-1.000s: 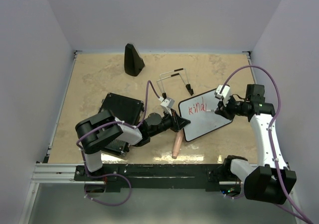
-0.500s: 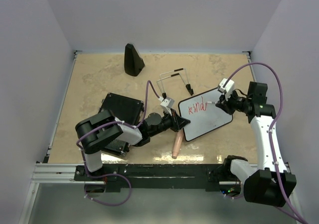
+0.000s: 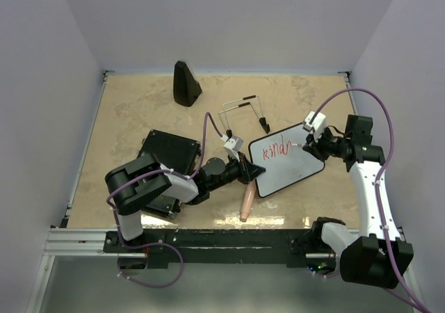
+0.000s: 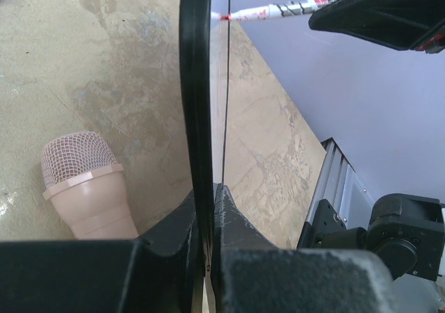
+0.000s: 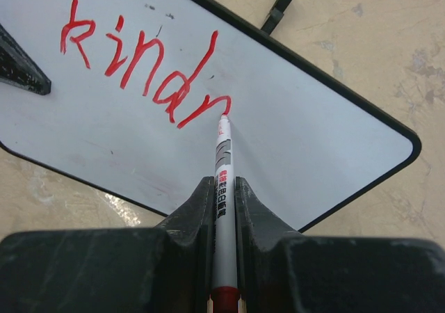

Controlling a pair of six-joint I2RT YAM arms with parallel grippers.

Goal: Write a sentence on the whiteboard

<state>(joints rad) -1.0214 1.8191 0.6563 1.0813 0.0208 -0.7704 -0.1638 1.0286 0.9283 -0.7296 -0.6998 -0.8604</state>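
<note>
The whiteboard (image 3: 290, 171) lies tilted on the table, white with a thin black frame. Red letters "kindn" (image 5: 142, 66) run across its upper part. My left gripper (image 3: 254, 172) is shut on the board's left edge; in the left wrist view the frame (image 4: 197, 83) runs edge-on between the fingers (image 4: 207, 193). My right gripper (image 3: 306, 145) is shut on a red marker (image 5: 222, 161). The marker tip touches the board at the end of the last red stroke. From the left wrist the marker (image 4: 278, 10) shows at the top.
A pink microphone (image 3: 246, 203) lies just below the board's left corner, near my left fingers (image 4: 87, 184). A black ribbed case (image 3: 170, 156) sits under the left arm. A black wire stand (image 3: 243, 113) and a black cone (image 3: 185, 83) lie farther back.
My right gripper has moved up and to the right with the marker, and one more red stroke now follows "kind". The left arm and the board have stayed put.
</note>
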